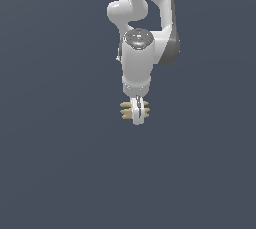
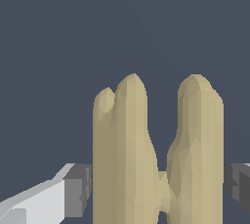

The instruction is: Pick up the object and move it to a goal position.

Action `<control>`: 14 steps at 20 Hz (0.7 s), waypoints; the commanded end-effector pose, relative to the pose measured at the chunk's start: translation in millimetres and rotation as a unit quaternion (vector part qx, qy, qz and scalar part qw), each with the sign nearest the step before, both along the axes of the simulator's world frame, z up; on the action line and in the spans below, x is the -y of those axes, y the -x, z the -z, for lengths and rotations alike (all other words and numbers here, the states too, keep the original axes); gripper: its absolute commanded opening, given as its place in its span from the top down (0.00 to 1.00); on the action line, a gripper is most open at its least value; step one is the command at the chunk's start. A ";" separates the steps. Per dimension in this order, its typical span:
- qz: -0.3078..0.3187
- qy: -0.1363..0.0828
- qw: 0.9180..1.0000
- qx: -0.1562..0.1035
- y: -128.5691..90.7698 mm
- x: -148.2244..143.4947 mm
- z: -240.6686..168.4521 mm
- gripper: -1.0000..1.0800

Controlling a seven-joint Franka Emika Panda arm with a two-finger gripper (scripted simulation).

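The object (image 2: 127,145) is a flat tan piece made of two parallel bars with ragged ends. In the wrist view it fills the space between my two fingers. The grey pads (image 2: 78,189) stand against its outer sides with no visible gap. My white gripper (image 2: 157,189) is shut on it. In the exterior view the gripper (image 1: 138,115) points straight down, and the object (image 1: 125,110) sticks out from between the fingers toward both the exterior view's left and right. I cannot tell whether it rests on the floor or hangs above it.
A plain dark grey-blue surface (image 1: 60,163) lies all around with no other objects, edges or marks in view. The white arm (image 1: 145,23) rises above the gripper to the frame's top.
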State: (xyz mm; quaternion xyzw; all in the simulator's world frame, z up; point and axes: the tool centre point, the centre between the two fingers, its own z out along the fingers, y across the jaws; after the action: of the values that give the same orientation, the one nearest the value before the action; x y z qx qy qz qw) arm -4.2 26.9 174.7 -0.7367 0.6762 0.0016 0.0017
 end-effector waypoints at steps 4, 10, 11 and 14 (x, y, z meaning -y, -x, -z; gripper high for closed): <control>0.000 0.000 1.000 0.000 23.7 38.0 -47.5 1.00; 0.000 0.001 1.000 0.000 44.0 73.3 -92.2 1.00; 0.000 0.001 1.000 0.000 46.7 78.2 -98.5 1.00; 0.000 0.001 1.000 0.000 53.5 90.8 -114.9 1.00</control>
State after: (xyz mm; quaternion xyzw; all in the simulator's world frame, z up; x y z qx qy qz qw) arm -53.6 -57.6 281.4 -0.7364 0.6765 0.0007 0.0011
